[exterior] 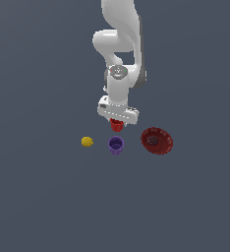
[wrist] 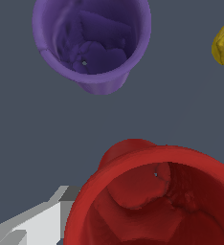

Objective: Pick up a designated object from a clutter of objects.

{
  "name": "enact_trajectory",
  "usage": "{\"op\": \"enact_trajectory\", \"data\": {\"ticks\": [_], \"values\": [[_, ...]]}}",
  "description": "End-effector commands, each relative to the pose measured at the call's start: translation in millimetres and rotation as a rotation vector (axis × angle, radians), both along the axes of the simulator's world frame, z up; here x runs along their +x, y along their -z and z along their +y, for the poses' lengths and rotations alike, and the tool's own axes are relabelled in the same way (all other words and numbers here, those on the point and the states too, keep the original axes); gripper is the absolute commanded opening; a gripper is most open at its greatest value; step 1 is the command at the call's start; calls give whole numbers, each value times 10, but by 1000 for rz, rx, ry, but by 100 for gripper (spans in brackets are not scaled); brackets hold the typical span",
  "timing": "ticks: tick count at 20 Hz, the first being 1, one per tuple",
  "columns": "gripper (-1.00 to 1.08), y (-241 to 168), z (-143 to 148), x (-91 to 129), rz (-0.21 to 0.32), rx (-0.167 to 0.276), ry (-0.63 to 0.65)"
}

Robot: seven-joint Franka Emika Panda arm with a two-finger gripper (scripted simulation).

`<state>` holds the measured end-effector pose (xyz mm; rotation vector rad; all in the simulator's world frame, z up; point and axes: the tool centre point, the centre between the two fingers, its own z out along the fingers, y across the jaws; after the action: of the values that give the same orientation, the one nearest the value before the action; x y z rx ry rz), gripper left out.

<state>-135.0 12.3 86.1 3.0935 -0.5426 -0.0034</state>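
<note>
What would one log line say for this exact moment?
end effector: down at red cup, grip unclear | purple cup: upright, apart | yellow ball: untouched | dark red bowl: untouched

Red cup (wrist: 152, 201) and purple cup (wrist: 92, 43) look like matt, lumpy-walled plastic, perhaps slightly glossy.

The glossy white, rounded-link robot arm (exterior: 118, 44) has dark grey seams at its joints, a round grey cap with small red and green marks on its wrist housing (exterior: 118, 72), and a flat white flange-like hand block (exterior: 117, 112) with boxy, pale grey-white edges.
</note>
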Motion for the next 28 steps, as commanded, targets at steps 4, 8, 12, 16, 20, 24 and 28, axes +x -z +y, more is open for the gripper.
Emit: {"op": "enact_trajectory", "data": {"ticks": [4, 8, 12, 16, 20, 24, 28], "values": [[-100, -358, 130, -13, -2, -1, 0], [-100, -676, 247, -27, -2, -1, 0], [-100, -996, 367, -41, -2, -2, 0], [-100, -1319, 486, -53, -2, -2, 0], [-100, -1648, 609, -64, -2, -2, 0], [-100, -1990, 737, -74, -2, -1, -1], [-100, -2345, 870, -79, -2, -1, -1]]}}
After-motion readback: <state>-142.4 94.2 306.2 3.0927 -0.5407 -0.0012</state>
